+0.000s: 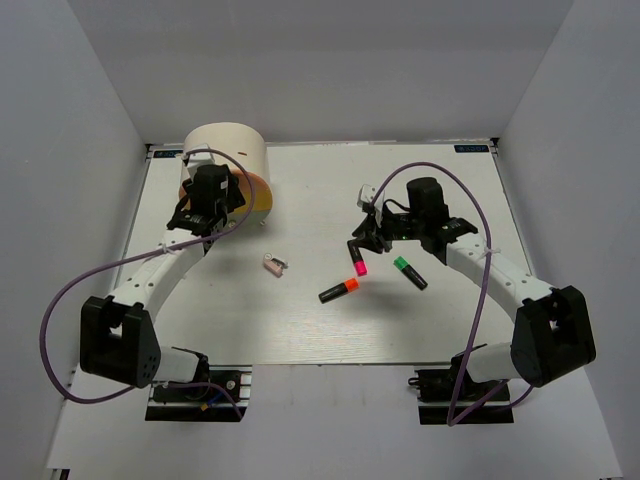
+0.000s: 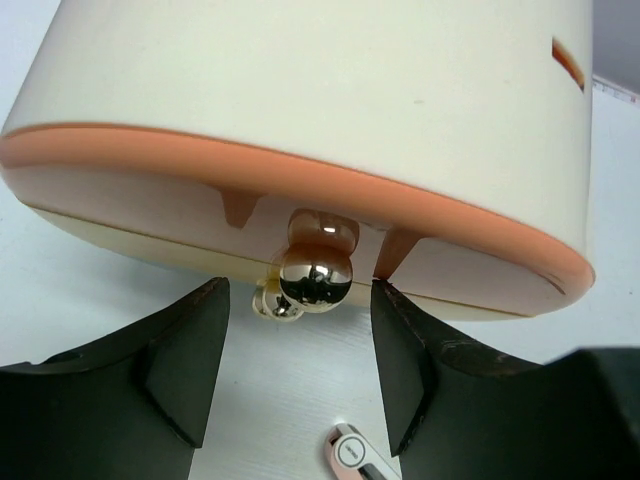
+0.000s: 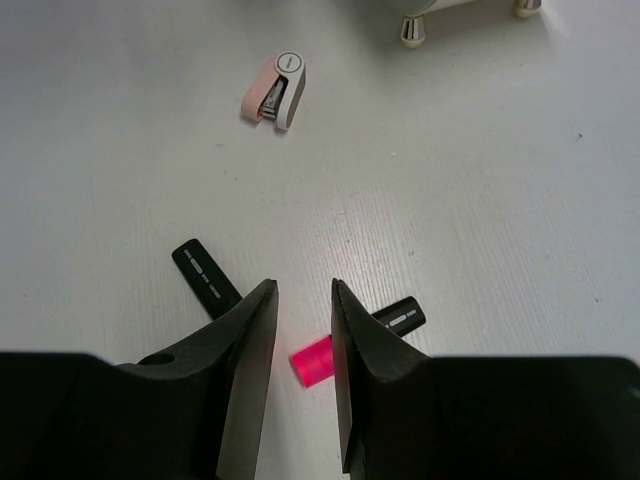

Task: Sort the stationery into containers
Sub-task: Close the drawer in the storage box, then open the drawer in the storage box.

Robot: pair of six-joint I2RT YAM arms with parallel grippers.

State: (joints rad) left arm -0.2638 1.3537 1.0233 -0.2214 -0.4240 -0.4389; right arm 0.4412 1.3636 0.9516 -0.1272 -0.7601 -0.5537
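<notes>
The cream drum-shaped organiser (image 1: 228,148) stands at the far left, its orange and yellow front toward the table middle. My left gripper (image 1: 225,200) is open and empty; in the left wrist view (image 2: 300,290) its jaws stand either side of a gold knob (image 2: 315,270) without touching it. My right gripper (image 1: 358,246) hovers well above the pink-capped marker (image 1: 358,264), jaws a narrow gap apart (image 3: 303,287), the pink cap (image 3: 315,360) showing below between them. The orange-capped marker (image 1: 340,290), green-capped marker (image 1: 410,272) and pink-and-white clip (image 1: 274,265) lie on the table. The pale-yellow sticks are out of view.
The white table (image 1: 300,330) sits inside grey walls on three sides. In the right wrist view the orange marker's black body (image 3: 205,275) lies just left of the fingers, the clip (image 3: 275,90) farther off, and an organiser foot (image 3: 415,30) at the top edge.
</notes>
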